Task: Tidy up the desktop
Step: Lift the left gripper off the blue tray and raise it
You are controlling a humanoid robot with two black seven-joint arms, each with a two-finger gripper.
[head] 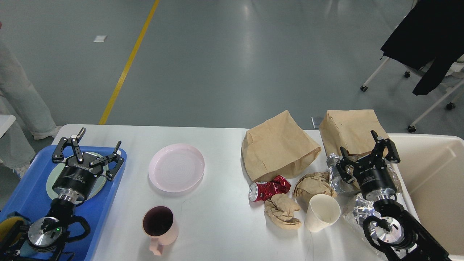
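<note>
The white desktop carries a pink plate, a pink mug, a crushed red can, two crumpled brown paper wads, a white paper cup, two brown paper bags and crumpled foil. My left gripper is open above the blue tray, over a pale green plate. My right gripper is open above the foil, holding nothing.
A cream bin stands at the table's right end. A person's legs are at the far left. A chair with a dark coat stands on the grey floor at the back right.
</note>
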